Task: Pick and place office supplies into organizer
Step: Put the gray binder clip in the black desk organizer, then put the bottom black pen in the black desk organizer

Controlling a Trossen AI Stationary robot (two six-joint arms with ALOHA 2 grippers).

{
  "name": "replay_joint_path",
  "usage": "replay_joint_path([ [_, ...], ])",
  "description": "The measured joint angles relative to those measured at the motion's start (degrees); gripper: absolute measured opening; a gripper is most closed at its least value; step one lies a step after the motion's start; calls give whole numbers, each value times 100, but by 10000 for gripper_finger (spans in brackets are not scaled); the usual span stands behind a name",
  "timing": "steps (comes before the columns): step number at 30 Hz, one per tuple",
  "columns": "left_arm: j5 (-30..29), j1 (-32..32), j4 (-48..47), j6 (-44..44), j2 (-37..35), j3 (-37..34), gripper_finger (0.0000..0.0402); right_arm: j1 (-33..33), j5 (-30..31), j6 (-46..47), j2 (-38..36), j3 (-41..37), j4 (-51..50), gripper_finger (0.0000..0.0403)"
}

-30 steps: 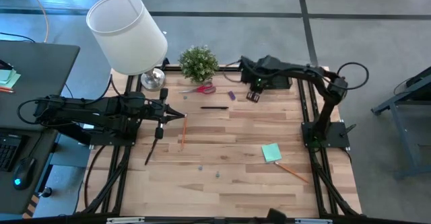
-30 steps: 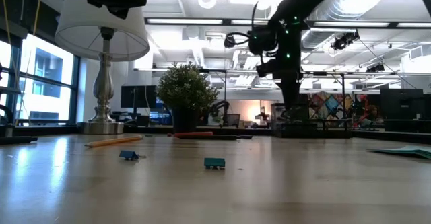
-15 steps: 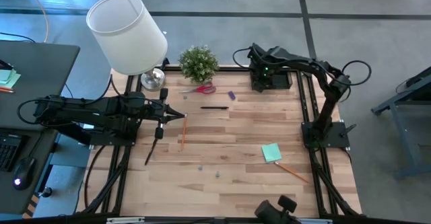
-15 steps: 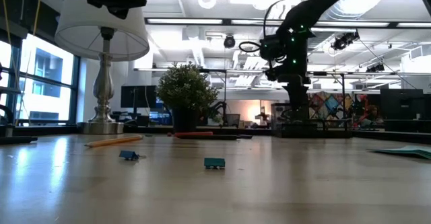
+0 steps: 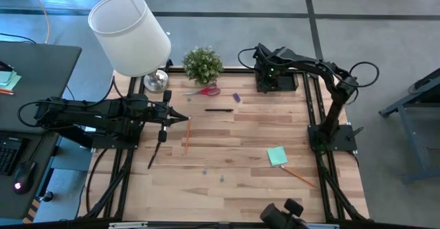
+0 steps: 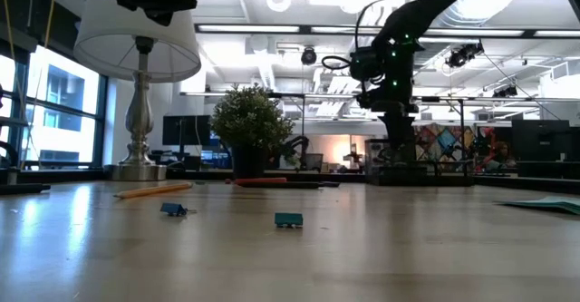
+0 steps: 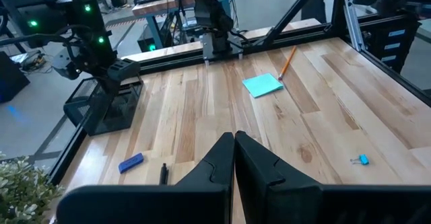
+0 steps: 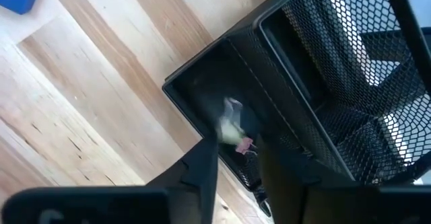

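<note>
- The right gripper [image 8: 237, 158] hangs just above the black organizer [image 5: 277, 82] at the table's far right corner, fingers parted with nothing clearly between them — a drop-off, by the look of it.
- The right wrist view alone shows a small pale item [image 8: 232, 126] in the low front compartment.
- Next it must lift clear and reach for the purple piece [image 5: 236, 97] or the scissors [image 5: 204, 91].
- The left gripper [image 7: 234, 142] waits at the left, fingers together and empty.

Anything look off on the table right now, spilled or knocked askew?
Nothing looks spilled or damaged. The supplies lie loose on the wood: scissors, dark pen, pencil, sticky-note pad. The organizer stands upright at the far edge under the right gripper. The lamp only looks tilted from above.
</note>
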Motion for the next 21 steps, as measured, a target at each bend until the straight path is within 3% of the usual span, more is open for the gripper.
replay_joint_path([
  [6, 0, 0, -2, 0, 0, 0, 1, 0, -8, 174, 0, 0, 12, 151],
  [10, 0, 2, -2, 0, 0, 0, 1, 116, -532, 402, -2, 0, 191, 167],
  [13, 1, 2, 2, 0, 0, 0, 1, 431, -870, 460, -4, 3, 545, 171],
  [21, 0, 0, 2, 0, 0, 0, 1, 1644, -1031, 776, -7, 8, 1290, 153],
])
